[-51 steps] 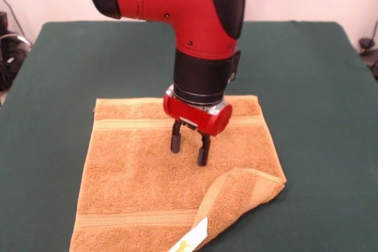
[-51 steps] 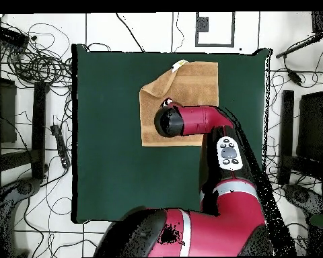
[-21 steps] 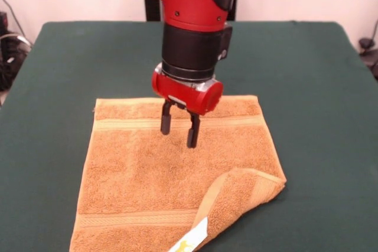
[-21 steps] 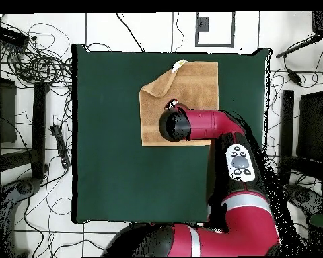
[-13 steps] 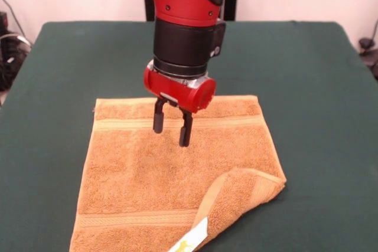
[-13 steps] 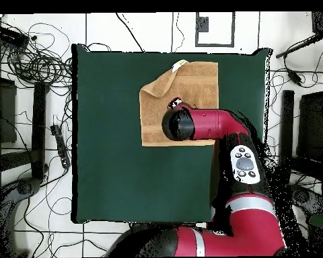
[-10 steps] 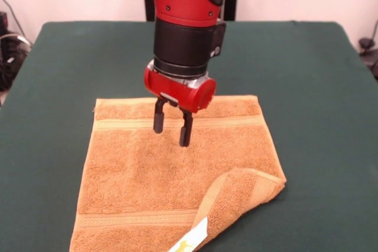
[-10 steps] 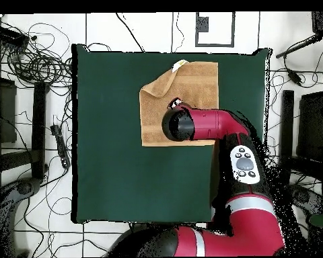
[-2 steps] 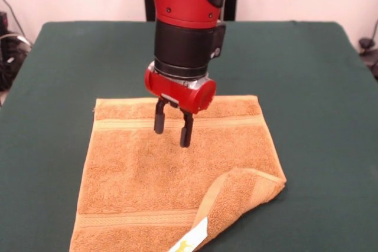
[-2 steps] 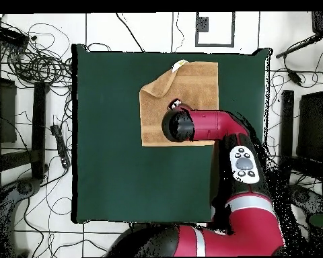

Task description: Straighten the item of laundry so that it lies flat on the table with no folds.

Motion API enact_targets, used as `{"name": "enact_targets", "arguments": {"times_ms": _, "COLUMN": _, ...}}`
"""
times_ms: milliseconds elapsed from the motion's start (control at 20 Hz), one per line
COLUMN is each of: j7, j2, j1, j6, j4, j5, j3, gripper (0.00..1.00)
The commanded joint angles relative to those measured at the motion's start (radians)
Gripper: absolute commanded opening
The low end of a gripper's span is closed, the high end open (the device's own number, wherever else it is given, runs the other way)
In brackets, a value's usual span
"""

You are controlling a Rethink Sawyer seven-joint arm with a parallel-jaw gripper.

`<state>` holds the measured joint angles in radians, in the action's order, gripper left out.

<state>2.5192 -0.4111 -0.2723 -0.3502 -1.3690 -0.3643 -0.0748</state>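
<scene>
The orange-tan hand towel (image 9: 177, 172) lies spread on the green surface (image 9: 331, 87), toward its front edge in the front view. It is flat except for one corner turned back over itself, with a white tag (image 9: 190, 238) showing at the fold's lower end. The tool (image 9: 170, 132) hangs above the towel's upper middle, its two black fingers (image 9: 158, 123) apart and holding nothing, well away from the folded corner.

Risks, as I judge them: a straight descent from here would meet flat cloth, and a pinch there would bunch the terry into a new ridge without undoing the fold. A grasp of the flap that also catches the layer beneath would drag the whole towel rather than open it. A pull carried too far toward the front could take the corner off the surface's edge, which lies close by.

Count: one towel, one folded corner, one tag, two woven border bands, one tool, one surface.
</scene>
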Motion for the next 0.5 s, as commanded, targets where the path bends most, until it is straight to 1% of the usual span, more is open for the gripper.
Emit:
{"name": "enact_targets", "arguments": {"times_ms": 50, "j7": 0.034, "j2": 0.139, "j1": 0.0, "j6": 0.093, "j4": -0.044, "j5": 0.001, "j3": -0.087, "gripper": 1.0}}
{"name": "enact_targets", "arguments": {"times_ms": 250, "j7": 0.019, "j2": 0.169, "j1": 0.006, "j6": 0.095, "j4": -0.021, "j5": -0.005, "j3": -0.082, "gripper": 1.0}}
{"name": "enact_targets", "arguments": {"times_ms": 500, "j7": 0.004, "j2": 0.176, "j1": -0.007, "j6": 0.101, "j4": -0.031, "j5": -0.003, "j3": -0.096, "gripper": 1.0}}
